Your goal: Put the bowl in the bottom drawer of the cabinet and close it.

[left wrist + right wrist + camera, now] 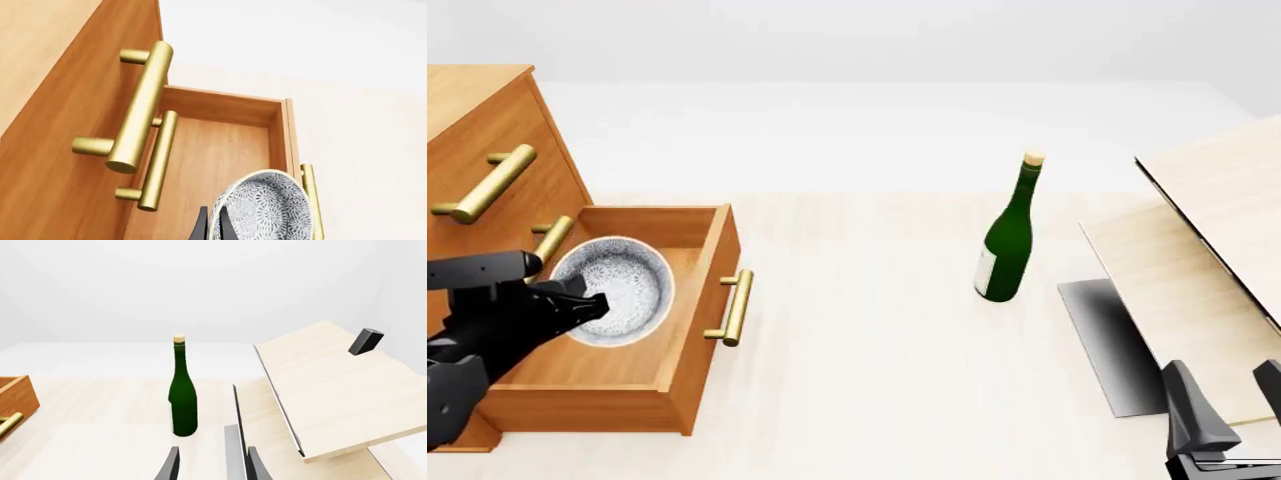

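The speckled silvery-white bowl (621, 290) hangs tilted over the inside of the pulled-out bottom drawer (713, 262). My left gripper (585, 303) is shut on the bowl's near-left rim. In the left wrist view the dark fingers (202, 229) pinch the rim of the bowl (270, 210) above the drawer floor (213, 150). The orange-brown cabinet (487, 125) stands at the left, its two upper drawers shut. My right gripper (1229, 395) stands open at the near right, far from the cabinet and holding nothing.
A tall green bottle (1006, 238) stands mid-table, right of the drawer's brass handle (737, 308). Pale wooden boards (1214, 230) on a grey base (1108, 340) lean at the right, close to the right gripper (213, 467).
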